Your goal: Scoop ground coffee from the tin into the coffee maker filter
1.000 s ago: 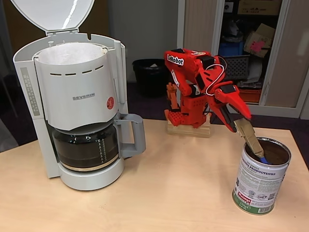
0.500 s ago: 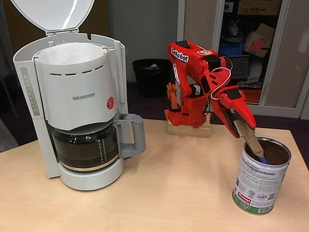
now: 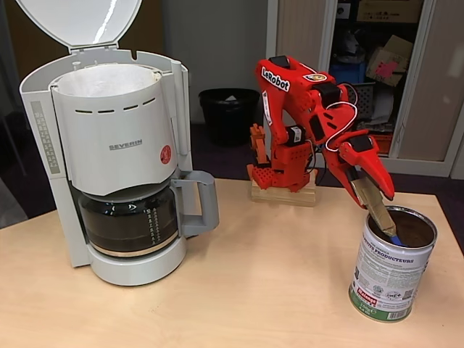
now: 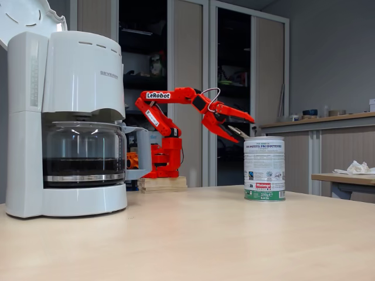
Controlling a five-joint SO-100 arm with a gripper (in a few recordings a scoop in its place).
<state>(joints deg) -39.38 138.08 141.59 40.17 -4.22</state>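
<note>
Gripper (image 3: 373,197) closing on a wooden-handled scoop (image 3: 380,214), blue tip dipped inside the tin (image 3: 391,267) at right. Ground coffee (image 3: 415,230) loose and spill-prone, probably best lifted level toward the paper filter (image 3: 101,80) far left.

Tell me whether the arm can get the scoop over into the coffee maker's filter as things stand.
Probably yes. The lid is flipped up, so the filter lies open from above, and bare table separates it from the tin. The gripper would need to rise well above the basket; whether it stretches that far is uncertain.

In a fixed view, taking the coffee maker (image 3: 116,145) as landmark, the tin (image 3: 392,264) stands on the table (image 3: 239,297) well to its right and nearer the camera, the arm's base (image 3: 283,174) behind and between them.
</note>
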